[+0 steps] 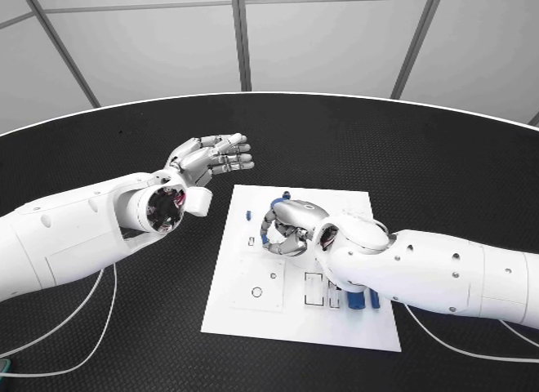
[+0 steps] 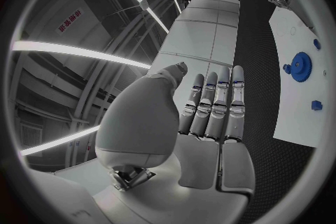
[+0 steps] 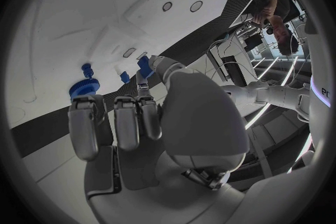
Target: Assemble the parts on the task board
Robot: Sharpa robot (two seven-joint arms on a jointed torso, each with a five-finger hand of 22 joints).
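The right hand (image 1: 290,229) is seen low over the middle of the board (image 1: 282,306), with its fingers (image 3: 126,123) curled down. A small blue part (image 3: 145,65) is pinched at the tip of the thumb, as shown in the right wrist view. Just beside the fingers, a blue gear (image 3: 84,88) is seen sitting on the board, with a small blue peg (image 3: 87,69) close behind it. Another little blue piece (image 3: 125,77) is found between the gear and the pinched part.

The left hand (image 1: 211,159) is held up in the air, off to the far left side of the board. Its fingers (image 2: 213,106) are kept straight and side by side, and nothing is held in it.

Blue parts (image 1: 364,299) are also laid at the near right side of the board, beside the right arm. The white board is laid flat in the middle of the black desk (image 1: 458,155).
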